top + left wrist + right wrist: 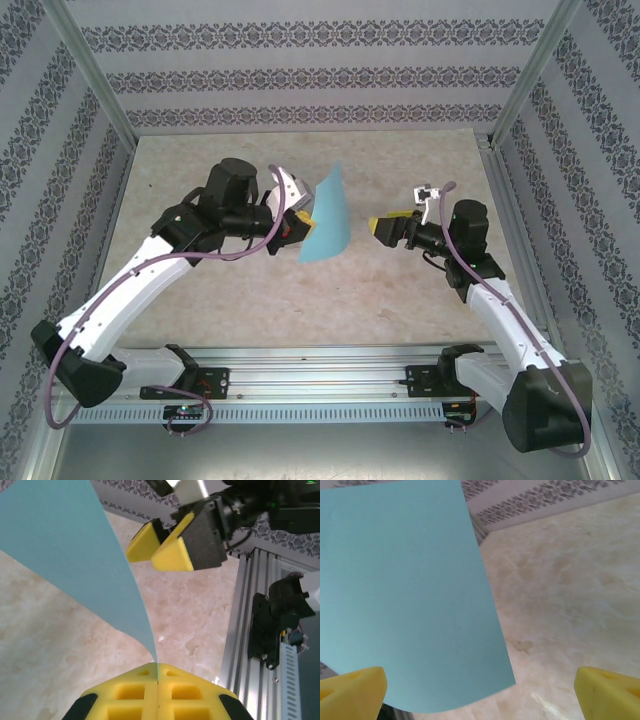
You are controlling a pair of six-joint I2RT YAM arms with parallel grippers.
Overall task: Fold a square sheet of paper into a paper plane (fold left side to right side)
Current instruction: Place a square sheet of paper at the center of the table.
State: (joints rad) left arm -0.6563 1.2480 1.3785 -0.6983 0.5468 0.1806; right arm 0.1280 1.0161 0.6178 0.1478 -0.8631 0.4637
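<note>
The square sheet of paper point(328, 215) is plain light blue and hangs upright in the air over the middle of the table, slightly curved. It shows no crease and has no paper plane shape. My left gripper point(300, 216) is shut on one edge of the sheet; in the left wrist view the paper point(65, 545) rises from between the closed yellow pads point(158, 672). My right gripper point(381, 227) faces the sheet from the right, open and apart from it. In the right wrist view the sheet point(405, 590) stands ahead of the right gripper point(480, 695), whose yellow fingertips point(352, 690) are spread wide.
The beige marbled table top point(400, 290) lies below the sheet. Patterned walls and aluminium frame posts point(525, 90) close the left, back and right sides. A metal rail point(320, 385) with both arm bases runs along the near edge.
</note>
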